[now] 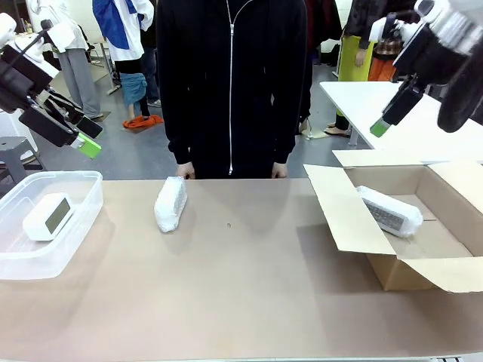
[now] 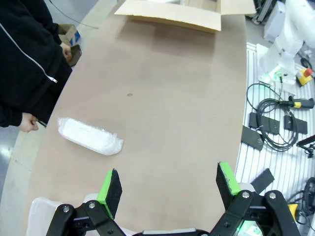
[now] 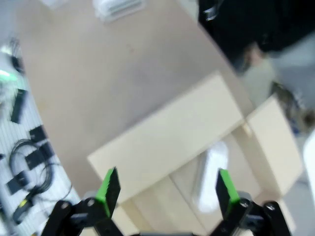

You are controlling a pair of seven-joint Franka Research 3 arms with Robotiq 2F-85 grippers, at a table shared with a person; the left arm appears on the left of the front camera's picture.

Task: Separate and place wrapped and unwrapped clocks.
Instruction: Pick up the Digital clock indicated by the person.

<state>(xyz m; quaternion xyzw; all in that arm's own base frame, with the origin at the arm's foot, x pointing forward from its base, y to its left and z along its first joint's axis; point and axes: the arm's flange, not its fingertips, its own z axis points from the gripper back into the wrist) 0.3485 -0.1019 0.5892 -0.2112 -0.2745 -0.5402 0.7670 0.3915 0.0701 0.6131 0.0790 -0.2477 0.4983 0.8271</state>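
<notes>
Seen from the floor | wrapped clocks (image 1: pixel 170 204) (image 1: pixel 389 211): 2 | unwrapped clock (image 1: pixel 47 216): 1 | clear plastic tub (image 1: pixel 30 265): 1 | cardboard box (image 1: pixel 339 211): 1 | grippers: 2, left gripper (image 2: pixel 167 182) and right gripper (image 3: pixel 165 189) | person (image 1: pixel 230 83) at the table: 1

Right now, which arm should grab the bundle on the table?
Probably left: the bundle lies left of the middle, ahead of the open left fingers; the right fingers hang over the box.

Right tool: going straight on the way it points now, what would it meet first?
Probably the open cardboard box: the right tool, open, aims at its inner flap or the floor beside the wrapped clock lying inside. Blur leaves the exact spot unclear.
</notes>
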